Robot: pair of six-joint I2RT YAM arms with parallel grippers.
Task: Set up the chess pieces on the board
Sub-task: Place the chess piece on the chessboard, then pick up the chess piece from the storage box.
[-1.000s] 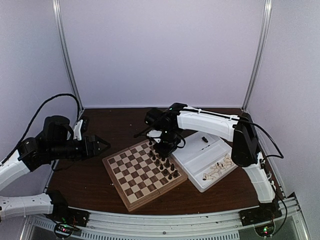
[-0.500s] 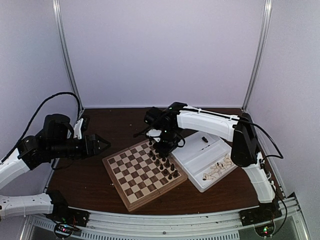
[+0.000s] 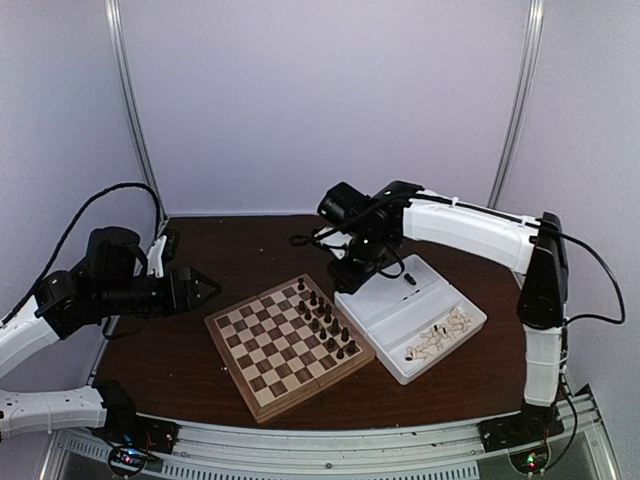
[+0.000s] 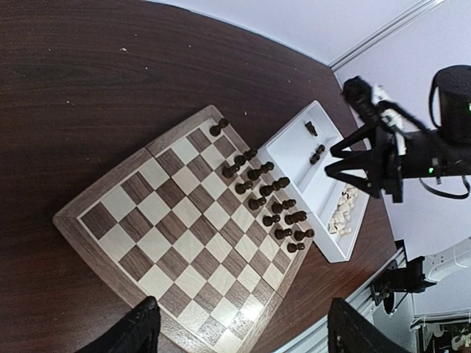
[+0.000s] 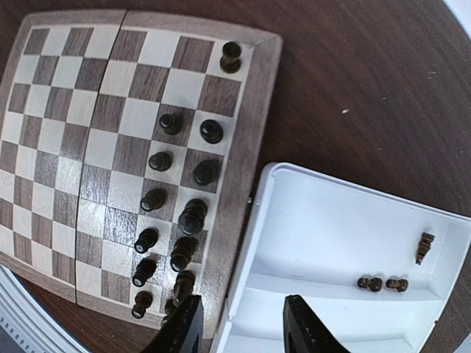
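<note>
Right arm stretched out long from its base, right pincer [image 5: 241,303] hanging above where board [image 3: 265,362] meets tray [image 3: 395,318].
Fingers there spread, pinching nothing. Left arm folded low at the counter's [image 3: 230,250] left side, left pincer [image 4: 243,312] level, aimed at the board, spread wide and bare. Dark chess pieces [image 3: 325,325] standing in two rows along the board's tray-side edge, one alone at the far corner; three more [image 5: 383,283] lying in the tray.

Two rows of chess pieces [image 3: 325,322] stand along the right edge of the board [image 3: 262,350]; a tray [image 3: 385,312] just right of it holds further pieces [image 3: 435,340].
</note>
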